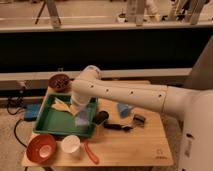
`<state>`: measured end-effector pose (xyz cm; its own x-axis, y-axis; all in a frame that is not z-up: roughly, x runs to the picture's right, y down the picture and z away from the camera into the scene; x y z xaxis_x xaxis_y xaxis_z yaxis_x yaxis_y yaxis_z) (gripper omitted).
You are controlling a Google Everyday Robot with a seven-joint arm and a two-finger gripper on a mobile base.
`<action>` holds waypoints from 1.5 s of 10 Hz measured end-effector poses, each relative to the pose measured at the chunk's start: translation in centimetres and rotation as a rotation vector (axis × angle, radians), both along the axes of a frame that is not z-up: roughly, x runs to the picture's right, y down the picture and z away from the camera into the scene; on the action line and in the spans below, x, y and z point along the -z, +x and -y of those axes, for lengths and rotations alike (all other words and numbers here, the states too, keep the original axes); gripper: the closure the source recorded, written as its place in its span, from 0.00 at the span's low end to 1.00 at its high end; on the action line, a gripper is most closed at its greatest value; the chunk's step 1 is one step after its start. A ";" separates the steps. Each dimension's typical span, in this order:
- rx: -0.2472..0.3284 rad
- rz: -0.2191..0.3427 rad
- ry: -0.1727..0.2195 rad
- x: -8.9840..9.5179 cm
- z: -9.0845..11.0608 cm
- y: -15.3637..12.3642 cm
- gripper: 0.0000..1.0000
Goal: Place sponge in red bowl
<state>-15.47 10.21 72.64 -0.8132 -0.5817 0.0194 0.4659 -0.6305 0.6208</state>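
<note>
The sponge [82, 120], a small pale-blue block [81, 118], sits at the tip of my gripper over the front right part of the green tray [50, 125]. The gripper is shut on the sponge and reaches down from the big white arm [130, 95] that comes in from the right. The red bowl [41, 148], orange-red with a paler centre, stands on the table's front left corner, left of and nearer than the gripper. It has nothing in it.
A white cup [70, 144] stands next to the red bowl, with a red utensil [90, 152] beside it. A yellowish wedge [62, 105] lies in the tray. A dark maroon bowl [60, 81] is at the back left. A light-blue cup-shaped thing [124, 110] and black items [119, 126] lie to the right.
</note>
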 end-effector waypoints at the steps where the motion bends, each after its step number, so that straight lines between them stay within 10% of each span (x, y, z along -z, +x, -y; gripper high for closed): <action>1: 0.010 0.006 0.002 0.3 0.1 -0.2 0.91; 15: 0.162 0.057 0.013 2.6 -3.0 -4.8 0.91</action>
